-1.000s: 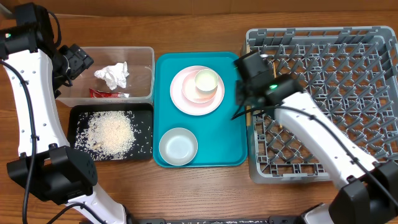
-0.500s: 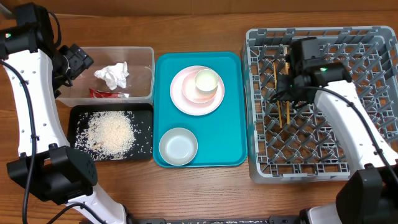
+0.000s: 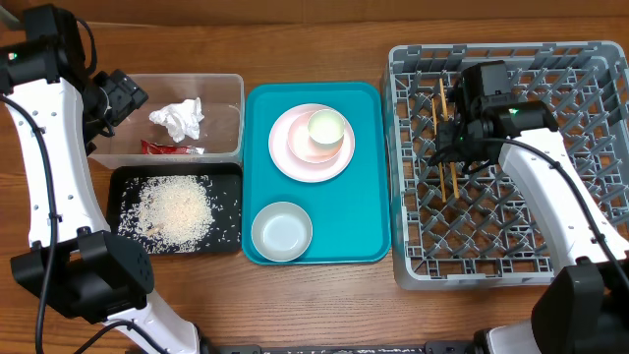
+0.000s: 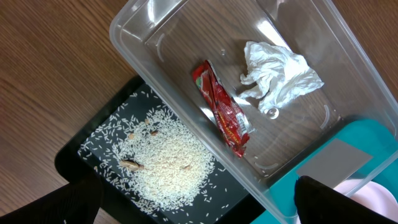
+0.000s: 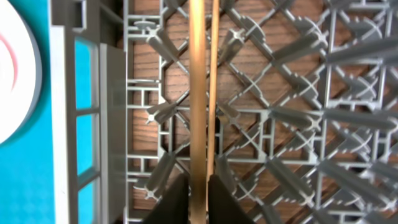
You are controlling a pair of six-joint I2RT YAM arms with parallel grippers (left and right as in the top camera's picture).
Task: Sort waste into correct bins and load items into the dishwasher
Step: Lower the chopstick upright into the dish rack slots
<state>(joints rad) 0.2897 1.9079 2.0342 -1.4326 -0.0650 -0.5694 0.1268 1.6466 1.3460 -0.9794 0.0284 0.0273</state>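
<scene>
One chopstick between the fingers of the right tool [image 5: 200, 202], projecting ahead of its tips over the pegs of the dish rack [image 3: 491, 49] where the other lies (wooden surface [image 5: 177, 65] visible through the lattice). Left tool [image 3: 120, 98], fingers [image 4: 74, 202] spread apart, hangs at the outer end of the clear tub [image 4: 186, 37] holding tissue [image 4: 280, 74] and red wrapper [image 4: 221, 109].

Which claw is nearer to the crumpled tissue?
Left. The left claw hovers beside the clear tub holding the tissue; the right claw is over the grey dish rack.
</scene>
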